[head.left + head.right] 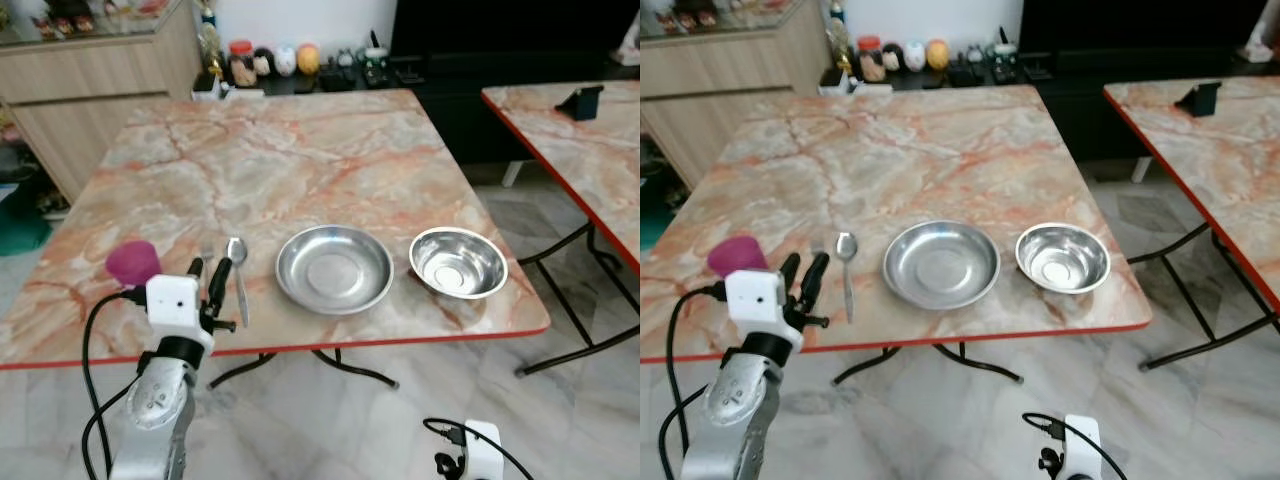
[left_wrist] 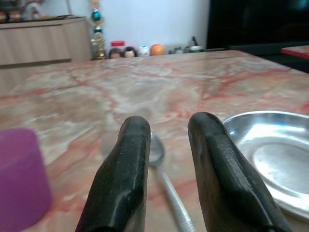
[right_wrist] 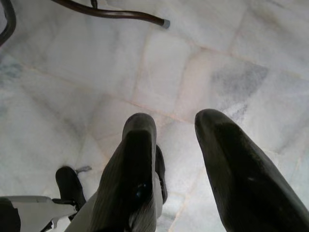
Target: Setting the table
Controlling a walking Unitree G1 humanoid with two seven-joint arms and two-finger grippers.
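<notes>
On the marble table (image 1: pixel 300 160), near its front edge, a steel spoon (image 1: pixel 238 275) lies left of a shallow steel plate (image 1: pixel 333 268). A steel bowl (image 1: pixel 458 263) stands right of the plate. A purple cup (image 1: pixel 133 262) sits at the front left. My left gripper (image 1: pixel 208 268) hovers open well above the table near its edge, between cup and spoon, holding nothing. In the left wrist view the spoon (image 2: pixel 157 154) lies past the gap between the fingers (image 2: pixel 130 164). A thin fork-like piece (image 1: pixel 207 252) lies beside the spoon. My right gripper (image 3: pixel 176 118) hangs open over the floor.
A second marble table (image 1: pixel 585 150) stands to the right with a black stand (image 1: pixel 580 100) on it. A wooden cabinet (image 1: pixel 90 90) and a low shelf of jars and figurines (image 1: pixel 280 62) line the back. Folding table legs (image 1: pixel 330 365) cross the tiled floor.
</notes>
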